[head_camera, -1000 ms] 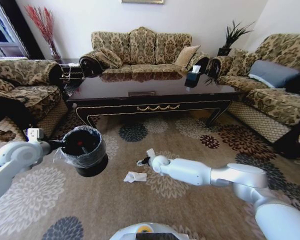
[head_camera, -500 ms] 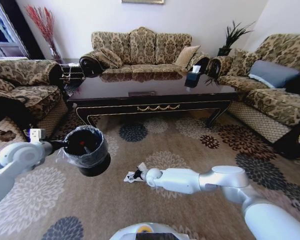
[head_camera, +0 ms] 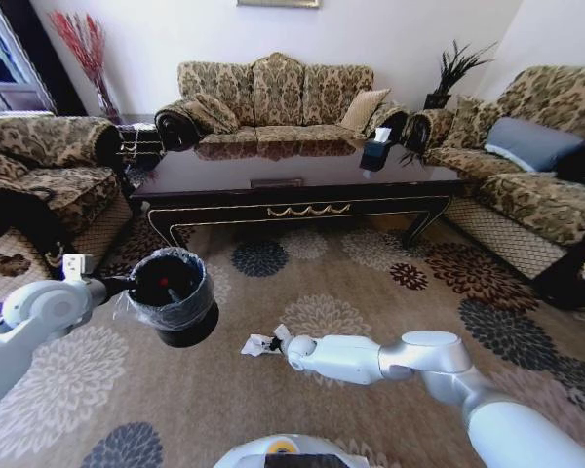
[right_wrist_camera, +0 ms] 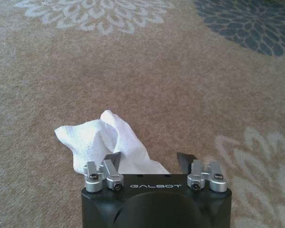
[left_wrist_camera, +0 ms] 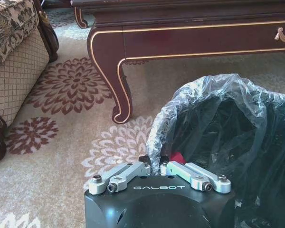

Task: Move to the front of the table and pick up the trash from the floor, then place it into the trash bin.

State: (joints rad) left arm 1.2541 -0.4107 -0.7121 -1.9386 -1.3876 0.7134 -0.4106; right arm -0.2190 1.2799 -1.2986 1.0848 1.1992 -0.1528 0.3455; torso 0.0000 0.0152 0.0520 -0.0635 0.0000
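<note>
My right gripper (right_wrist_camera: 149, 164) sits low on the floor (right_wrist_camera: 204, 85), its 2 fingers spread around the crumpled tissue (right_wrist_camera: 104, 140) to pinch it. My left gripper (left_wrist_camera: 156, 164) pinches the trash bin (left_wrist_camera: 237, 137) rim, keeping it near.

Trash bin (left_wrist_camera: 237, 137) cut off at edge; tissue (right_wrist_camera: 104, 140) partly behind right pincer (right_wrist_camera: 148, 164)

**A furnished living room in a home**

Beyond the right gripper (head_camera: 269, 343), low over the patterned carpet (head_camera: 370, 263), stands a long dark coffee table (head_camera: 302, 185). Ornate upholstered sofas (head_camera: 273, 97) ring it on the far side and both flanks. A tissue box (head_camera: 375, 151) sits on the table; a potted plant (head_camera: 453, 73) fills a corner.
</note>
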